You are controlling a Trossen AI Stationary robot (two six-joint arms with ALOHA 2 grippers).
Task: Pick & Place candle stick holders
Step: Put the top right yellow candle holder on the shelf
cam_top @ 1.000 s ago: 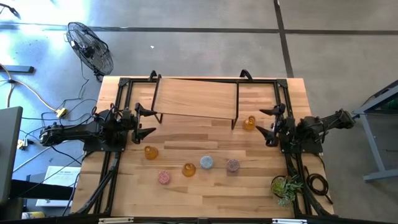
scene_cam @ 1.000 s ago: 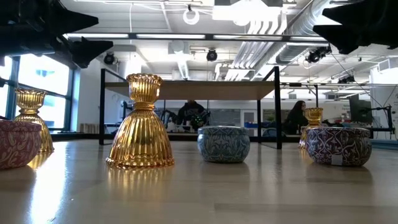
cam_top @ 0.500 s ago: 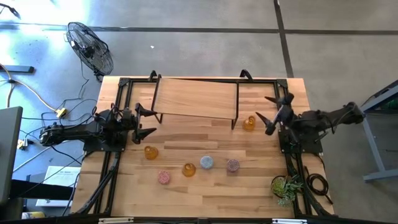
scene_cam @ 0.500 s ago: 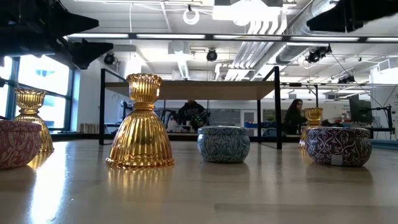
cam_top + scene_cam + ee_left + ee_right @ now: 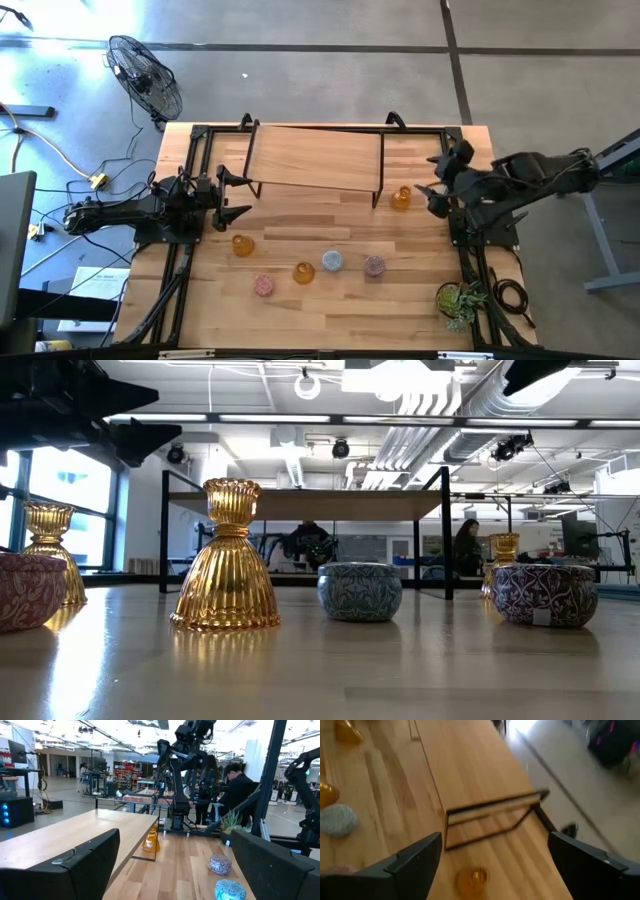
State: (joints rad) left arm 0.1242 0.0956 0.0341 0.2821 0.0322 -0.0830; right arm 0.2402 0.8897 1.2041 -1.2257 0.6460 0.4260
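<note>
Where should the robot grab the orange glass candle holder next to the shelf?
Probably by the narrow neck of the amber holder, coming straight down from above. It stands upright, its skirt flares wide, and the shelf leg crowds one side. The right hand is open beside it.

**Glass, wood and dark metal**

The bench (image 5: 330, 310) is pale planked wood with a smooth, faintly glossy finish that mirrors the holders. The nearest amber holder (image 5: 226, 557) is ribbed, shiny, translucent glass. The light blue holder (image 5: 360, 591) and mauve holder (image 5: 545, 595) show patterned, glossy sides. The raised shelf (image 5: 315, 157) has a matt wooden top on thin black metal legs. Both tools' fingers (image 5: 75, 865) look matt black.
</note>
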